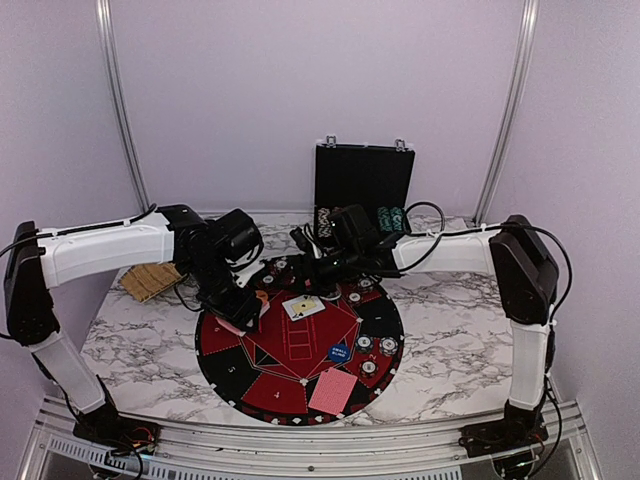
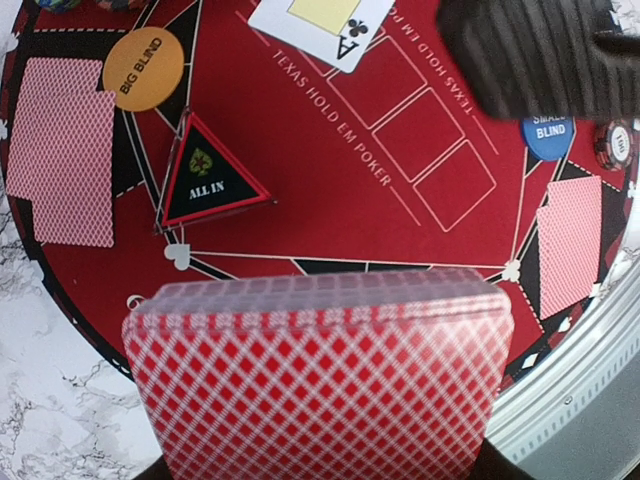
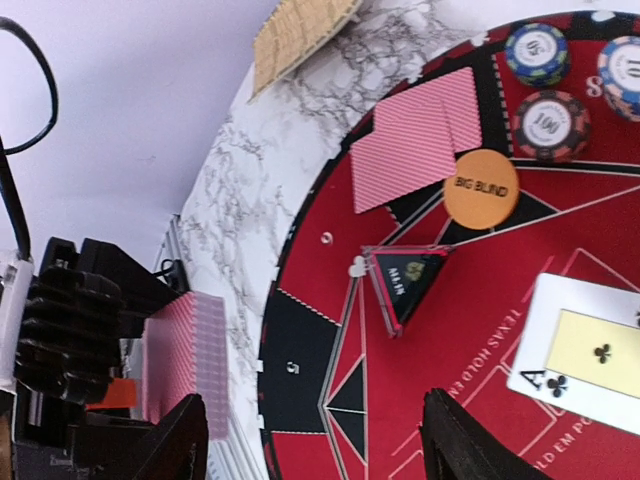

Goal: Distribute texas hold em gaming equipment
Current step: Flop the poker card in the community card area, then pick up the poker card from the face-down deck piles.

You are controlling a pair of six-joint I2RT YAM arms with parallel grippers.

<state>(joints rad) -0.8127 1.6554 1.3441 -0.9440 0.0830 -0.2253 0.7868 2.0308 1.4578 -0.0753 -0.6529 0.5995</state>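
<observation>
My left gripper (image 1: 238,318) is shut on a deck of red-backed playing cards (image 2: 320,380) above the mat's left side; the deck hides its fingers. My right gripper (image 3: 322,450) hangs open over the round mat (image 1: 262,385) with nothing between its fingers. On the mat lie a face-up ace of clubs (image 2: 325,25), an orange BIG BLIND disc (image 2: 144,68), a clear triangular ALL IN marker (image 2: 210,180), a blue SMALL BLIND disc (image 2: 547,135), face-down card pairs (image 2: 62,150) (image 2: 570,245) and poker chips (image 3: 550,125).
The black hinged case (image 1: 363,180) stands open at the back with chip stacks (image 1: 392,216) in front of it. A tan woven pad (image 1: 150,282) lies on the marble table at the left. More chips (image 1: 377,348) and face-down cards (image 1: 333,390) sit on the mat's right and near parts.
</observation>
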